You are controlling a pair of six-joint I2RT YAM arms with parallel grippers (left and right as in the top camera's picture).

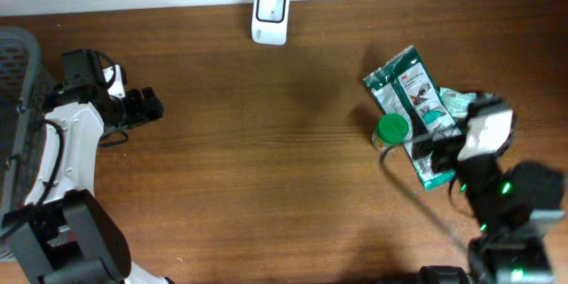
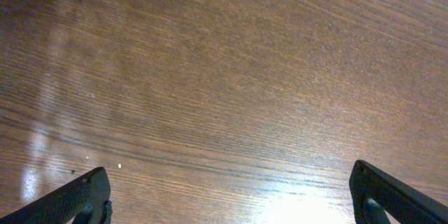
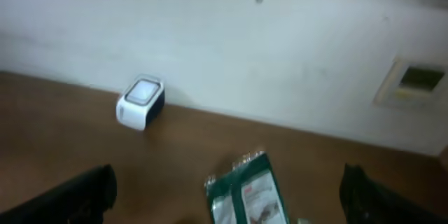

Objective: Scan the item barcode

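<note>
A dark green foil packet lies flat at the right of the table, and in the right wrist view the packet shows between my fingers. My right gripper hovers over its near end, open, holding nothing. A white barcode scanner stands at the table's far edge, also visible as the scanner against the wall. Far to the left, my left gripper is open above bare wood. No barcode is legible in any view.
A green-lidded jar stands against the packet's left side. A pale green packet lies partly under my right arm. A grey mesh basket sits at the far left edge. The wall carries a socket plate.
</note>
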